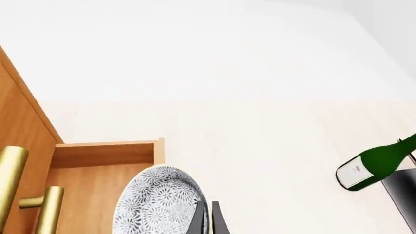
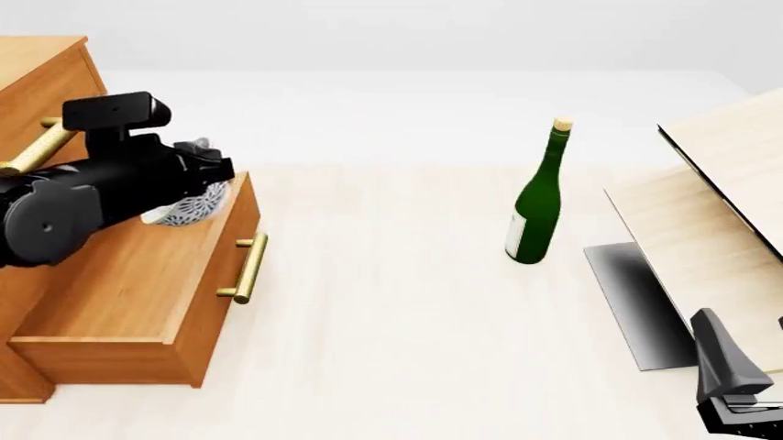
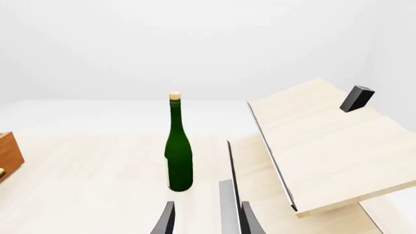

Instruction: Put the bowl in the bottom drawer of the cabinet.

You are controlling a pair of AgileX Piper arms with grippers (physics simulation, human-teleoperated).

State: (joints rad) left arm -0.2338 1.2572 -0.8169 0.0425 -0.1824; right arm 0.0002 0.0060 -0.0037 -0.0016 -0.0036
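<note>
The white speckled bowl point(image 1: 156, 202) point(image 2: 186, 211) hangs tilted on its edge over the open bottom drawer point(image 2: 135, 275) of the orange-brown cabinet point(image 2: 37, 78). My left gripper point(image 1: 208, 217) point(image 2: 202, 183) is shut on the bowl's rim, above the drawer's back part. The drawer's wooden floor point(image 1: 91, 180) shows just beyond the bowl. The drawer's brass bar handle point(image 2: 245, 268) faces the table's middle. My right gripper point(image 3: 208, 222) point(image 2: 734, 399) stands open and holds nothing, low at the front right, far from the cabinet.
A green bottle point(image 2: 536, 206) point(image 3: 179, 156) point(image 1: 377, 163) stands upright mid-table. Pale light-wood panels point(image 2: 722, 211) point(image 3: 325, 141) slant at the right, with a dark sheet point(image 2: 636, 302) below them. An upper drawer's brass handle point(image 1: 9, 180) is close to the left gripper.
</note>
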